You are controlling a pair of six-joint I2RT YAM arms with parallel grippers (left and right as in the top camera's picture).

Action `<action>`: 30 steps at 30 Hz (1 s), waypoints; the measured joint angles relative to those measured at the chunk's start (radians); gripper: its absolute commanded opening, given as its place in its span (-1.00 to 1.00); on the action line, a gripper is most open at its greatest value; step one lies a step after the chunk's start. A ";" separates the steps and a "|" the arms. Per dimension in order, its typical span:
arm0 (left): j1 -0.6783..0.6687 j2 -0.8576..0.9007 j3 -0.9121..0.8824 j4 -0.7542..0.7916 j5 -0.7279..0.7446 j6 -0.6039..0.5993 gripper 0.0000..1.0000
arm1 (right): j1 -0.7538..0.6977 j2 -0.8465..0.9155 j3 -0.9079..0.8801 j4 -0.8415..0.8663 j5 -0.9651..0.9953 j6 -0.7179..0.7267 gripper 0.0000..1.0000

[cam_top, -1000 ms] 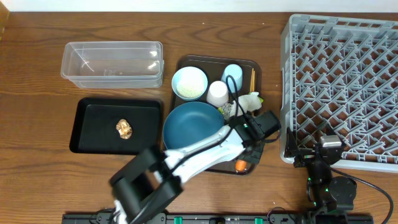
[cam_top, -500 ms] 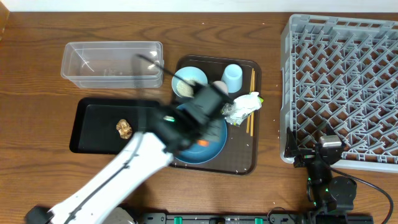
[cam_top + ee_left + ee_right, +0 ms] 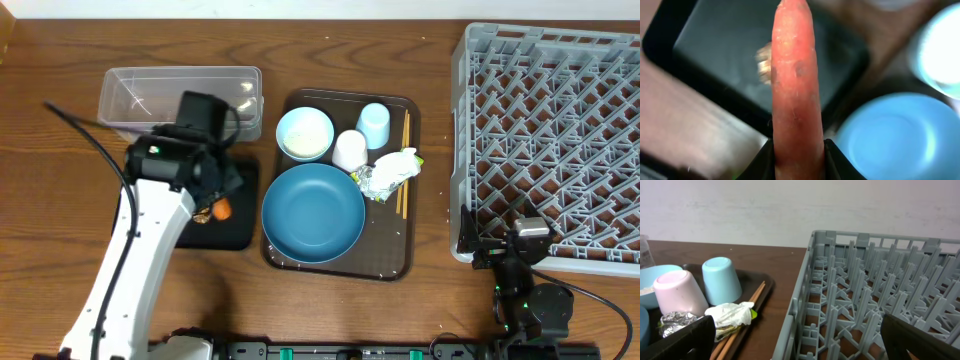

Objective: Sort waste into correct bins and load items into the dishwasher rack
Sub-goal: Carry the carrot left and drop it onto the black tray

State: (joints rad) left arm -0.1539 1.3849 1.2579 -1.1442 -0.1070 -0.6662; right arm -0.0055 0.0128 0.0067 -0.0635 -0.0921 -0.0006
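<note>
Rack (image 3: pixel 550 130) sat right of the brown tray (image 3: pixel 388 266). My right gripper (image 3: pixel 800 342) rested right of it too, spread wide and holding nothing. Black tray (image 3: pixel 238 232) lay just left of the brown tray, with the lump (image 3: pixel 313 213) on it. My left gripper (image 3: pixel 213 192) hung left of the brown tray, over the black one, clamped on the carrot (image 3: pixel 222 209) beside the lump (image 3: pixel 203 214).

Judgement: lower first, then release over bare black floor, clear of the rim, so nothing rolls out.

Wrist view showed the fingers (image 3: pixel 832 159) pinching the carrot's near end. Overhead hid that grip, but it showed the tub (image 3: pixel 180 125).
</note>
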 measured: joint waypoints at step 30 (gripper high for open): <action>0.120 0.207 -0.191 0.333 0.002 -0.226 -0.36 | 0.000 0.000 0.000 0.000 0.000 0.000 0.99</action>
State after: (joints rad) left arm -0.0338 1.5917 1.0672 -0.8116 -0.1051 -0.8925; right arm -0.0055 0.0128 0.0067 -0.0635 -0.0921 -0.0006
